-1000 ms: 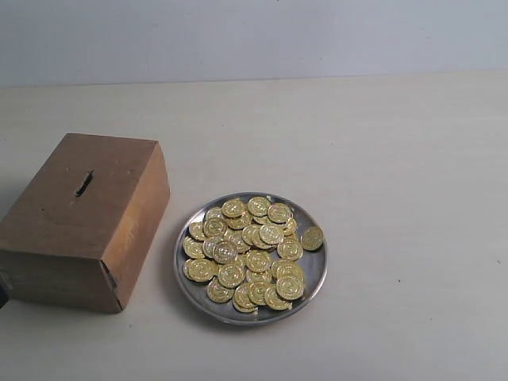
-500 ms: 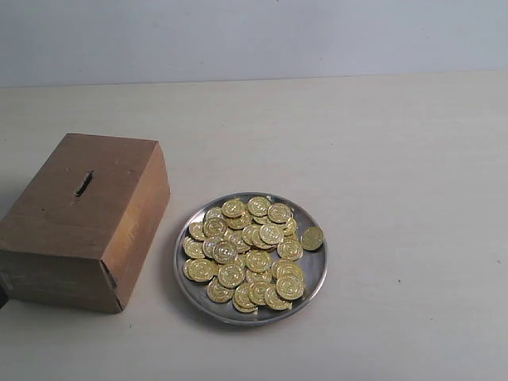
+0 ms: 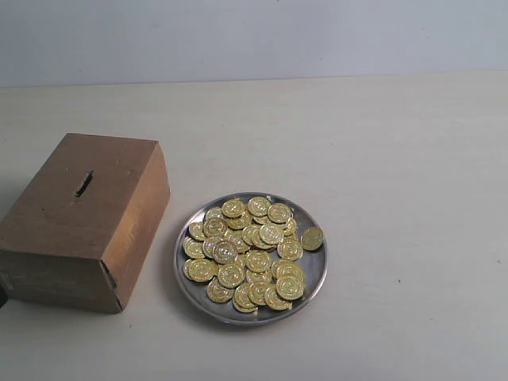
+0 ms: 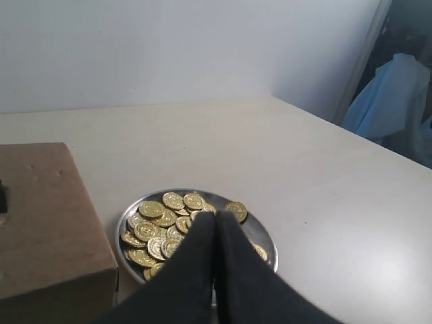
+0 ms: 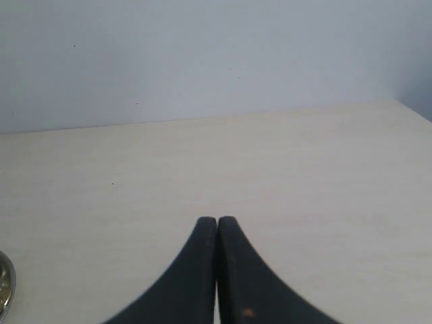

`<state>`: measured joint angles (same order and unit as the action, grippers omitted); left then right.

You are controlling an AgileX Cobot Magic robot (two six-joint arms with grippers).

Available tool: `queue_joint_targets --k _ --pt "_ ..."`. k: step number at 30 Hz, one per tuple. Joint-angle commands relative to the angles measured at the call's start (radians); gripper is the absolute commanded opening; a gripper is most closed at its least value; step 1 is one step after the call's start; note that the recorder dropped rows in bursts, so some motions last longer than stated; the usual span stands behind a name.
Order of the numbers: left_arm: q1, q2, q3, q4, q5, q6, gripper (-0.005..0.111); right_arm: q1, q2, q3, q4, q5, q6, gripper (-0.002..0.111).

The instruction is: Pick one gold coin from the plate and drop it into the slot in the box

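Observation:
A round silver-grey plate [image 3: 314, 275] holds a heap of several gold coins [image 3: 248, 252] in the exterior view. To its left stands the brown box [image 3: 119, 230], with the short dark slot [image 3: 83, 183] in its top face. Neither arm shows in the exterior view. In the left wrist view my left gripper [image 4: 215, 219] is shut and empty, its black fingers hanging over the near side of the plate [image 4: 260, 233] and coins [image 4: 162, 217], with the box [image 4: 47, 216] beside them. My right gripper [image 5: 217, 221] is shut and empty above bare table.
The pale wooden table [image 3: 381, 143] runs back to a plain light wall. A sliver of the plate's rim [image 5: 4, 287] shows at the edge of the right wrist view. Blue cloth [image 4: 398, 101] hangs past the table's far corner in the left wrist view.

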<state>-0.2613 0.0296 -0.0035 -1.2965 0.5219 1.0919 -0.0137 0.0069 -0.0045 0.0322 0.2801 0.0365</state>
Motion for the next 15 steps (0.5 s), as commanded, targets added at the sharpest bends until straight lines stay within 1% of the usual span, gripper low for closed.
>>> queue_joint_targets --k 1,10,12,15 --pt "-0.008 -0.007 0.004 0.001 -0.002 0.007 0.001 0.002 -0.007 0.004 -0.006 -0.001 -0.004 0.0" --pt "0.001 -0.03 0.004 0.001 0.0 0.007 0.001 0.002 -0.007 0.004 -0.004 -0.001 -0.006 0.0" --pt "0.032 -0.03 0.004 0.001 0.001 0.007 0.001 0.002 -0.007 0.004 -0.004 -0.003 -0.006 0.0" --pt "0.111 -0.03 0.004 0.001 0.004 0.007 0.001 0.002 -0.007 0.004 -0.004 -0.003 -0.004 0.0"
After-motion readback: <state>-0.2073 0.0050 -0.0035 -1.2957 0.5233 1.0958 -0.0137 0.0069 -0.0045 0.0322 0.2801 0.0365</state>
